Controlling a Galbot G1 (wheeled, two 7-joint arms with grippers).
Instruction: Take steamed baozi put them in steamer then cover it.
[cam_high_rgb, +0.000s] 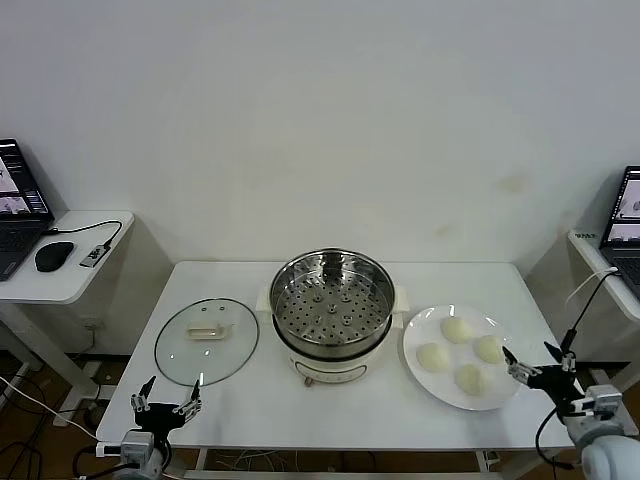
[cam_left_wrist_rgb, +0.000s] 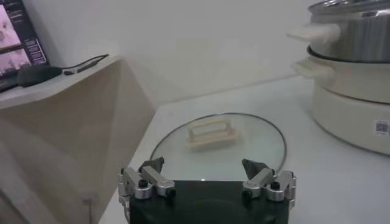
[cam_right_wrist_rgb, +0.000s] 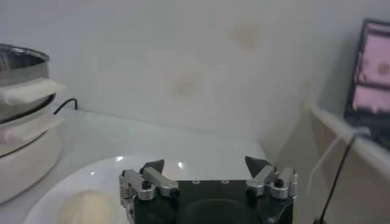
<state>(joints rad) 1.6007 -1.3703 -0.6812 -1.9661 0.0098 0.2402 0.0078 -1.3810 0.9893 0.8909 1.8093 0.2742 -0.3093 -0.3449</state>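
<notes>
Several pale steamed baozi (cam_high_rgb: 456, 329) lie on a flat white plate (cam_high_rgb: 420, 375) right of the steamer (cam_high_rgb: 331, 312), a shiny steel pot with a perforated tray on a cream base. The glass cover (cam_high_rgb: 206, 340) with a cream handle lies flat on the table left of the steamer. My left gripper (cam_high_rgb: 166, 403) is open and empty at the table's front left edge, just short of the cover (cam_left_wrist_rgb: 219, 143). My right gripper (cam_high_rgb: 533, 366) is open and empty at the plate's right rim; one baozi (cam_right_wrist_rgb: 85, 207) and the steamer's side (cam_right_wrist_rgb: 24, 122) show in its wrist view.
The white table (cam_high_rgb: 300, 410) holds everything. A side desk (cam_high_rgb: 60, 270) with a laptop and mouse stands at the left, another laptop (cam_high_rgb: 625, 220) on a desk at the right. Cables hang near the right arm.
</notes>
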